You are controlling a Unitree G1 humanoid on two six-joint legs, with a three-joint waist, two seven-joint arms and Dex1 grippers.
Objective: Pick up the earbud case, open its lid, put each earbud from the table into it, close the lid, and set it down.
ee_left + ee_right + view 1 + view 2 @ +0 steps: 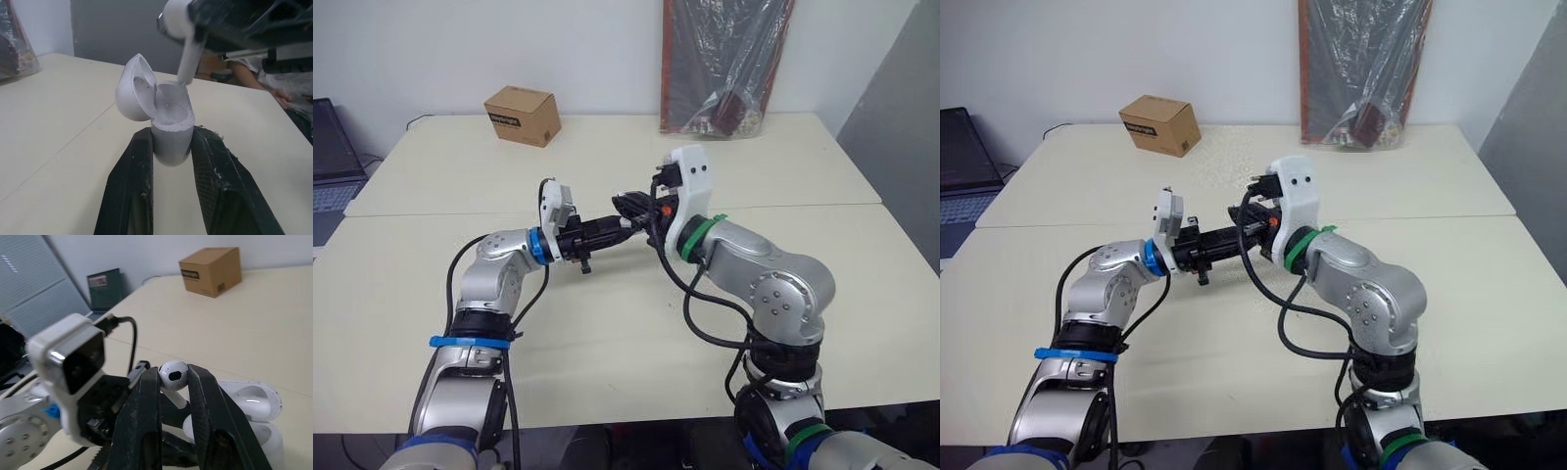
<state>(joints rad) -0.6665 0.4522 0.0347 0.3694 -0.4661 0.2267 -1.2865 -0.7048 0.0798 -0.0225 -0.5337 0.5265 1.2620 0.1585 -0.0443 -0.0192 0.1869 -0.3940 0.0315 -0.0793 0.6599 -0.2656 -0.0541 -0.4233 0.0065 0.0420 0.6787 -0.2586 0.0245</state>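
Two steps look done: the small white glossy earbud case [171, 129] is off the cream worktop [607, 352], clamped by its lower body in the left pincer [173, 137], whose black fingers are closed snugly on its sides, and its rounded hinged lid [129, 90] stands swung open. The right pincer [173, 382] is pinched on the head of a white stemmed earbud [190, 58], stem aimed down at the case mouth, just above it. Whether the other earbud already sits inside I cannot tell, since the cavity is only partly seen. By my judgement, seating this bud, shutting the lid and setting the case down remain. Both pincers meet in the air over mid-worktop, well apart from the brown cardboard box [522, 115] and every edge, so there is ample room.
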